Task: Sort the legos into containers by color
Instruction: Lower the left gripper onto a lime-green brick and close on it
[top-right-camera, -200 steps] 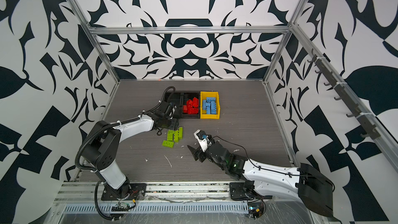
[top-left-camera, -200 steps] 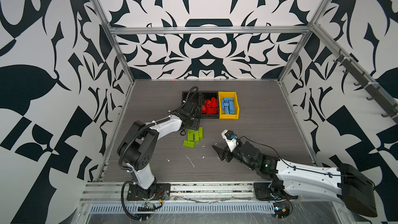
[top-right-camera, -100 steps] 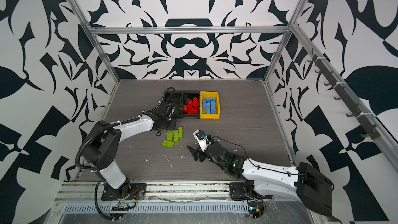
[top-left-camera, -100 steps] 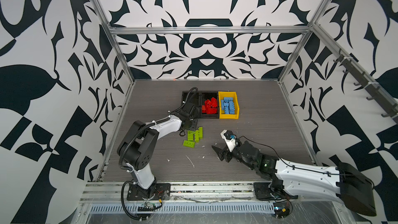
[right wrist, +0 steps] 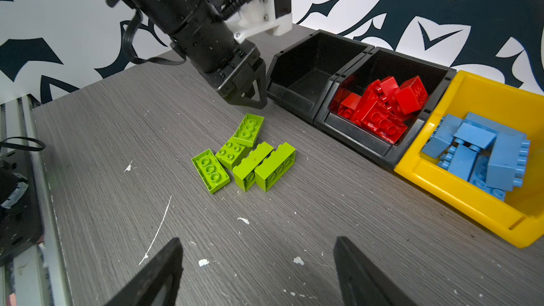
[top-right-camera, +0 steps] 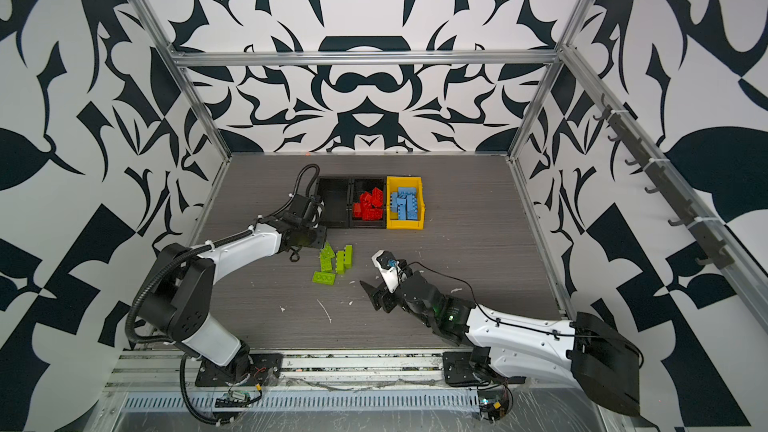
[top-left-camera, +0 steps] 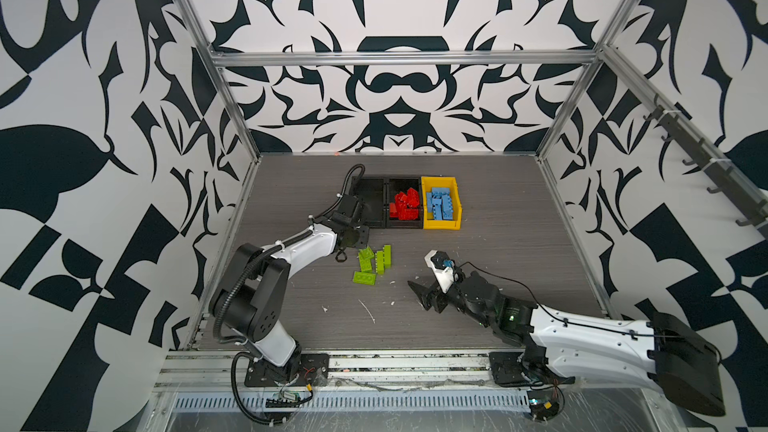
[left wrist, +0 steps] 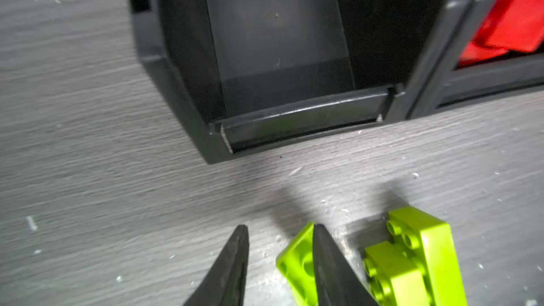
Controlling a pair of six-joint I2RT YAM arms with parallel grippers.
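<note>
In both top views, five lime green bricks (top-left-camera: pixel 371 263) (top-right-camera: pixel 335 261) lay in a loose cluster on the grey surface (top-left-camera: pixel 498 243), in front of a row of three containers. The empty black bin (top-left-camera: pixel 371 201) stood joined to the second black bin (top-left-camera: pixel 405 224), which held the red bricks (top-left-camera: pixel 405 203). The yellow bin (top-left-camera: pixel 440 224) beside it held the light blue bricks (top-left-camera: pixel 439 203). The left gripper (top-left-camera: pixel 357 243) hung between the empty black bin and the green cluster, and the right gripper (top-left-camera: pixel 419 295) sat low, apart from the bricks. In the left wrist view, the left gripper (left wrist: pixel 279 228) had its jaws narrow, with a slim gap between the tips. A corner of one green brick (left wrist: pixel 295 257) showed in that gap, though I could not tell whether it was touched. The empty bin's front lip (left wrist: pixel 294 119) lay just beyond. In the right wrist view, the right gripper (right wrist: pixel 257 239) had its jaws wide and holding nothing, aimed at the green cluster (right wrist: pixel 253 166). The left gripper (right wrist: pixel 256 101) pointed down just above the brick nearest the bins.
</note>
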